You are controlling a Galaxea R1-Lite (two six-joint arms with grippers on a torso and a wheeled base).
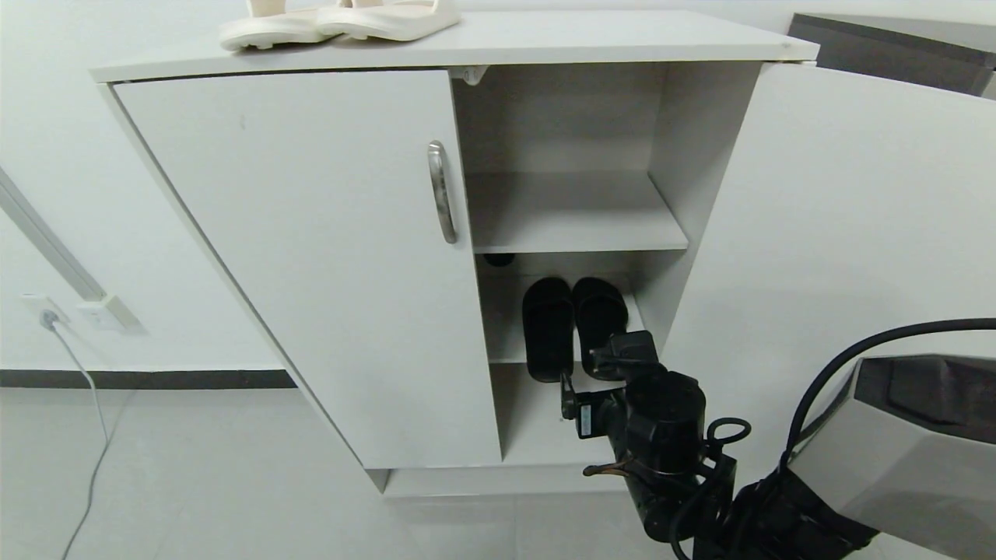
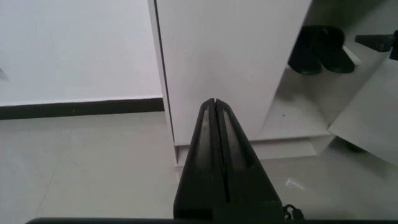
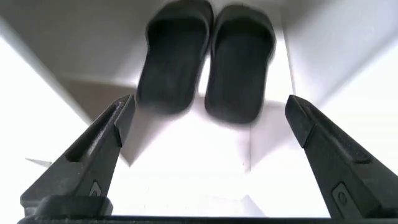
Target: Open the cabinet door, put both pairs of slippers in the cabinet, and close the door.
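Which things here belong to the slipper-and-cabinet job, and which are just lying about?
Part of the job:
cabinet, its right door open
black slippers on its middle shelf
cream slippers on its top
right gripper, open, facing the black pair

Just lying about:
wall socket with its cable
grey box at the far right

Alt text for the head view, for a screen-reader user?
White cabinet, right door open, black slippers on its lower shelf with the right gripper just in front of them. Cream slippers lie on top; the left door is shut.
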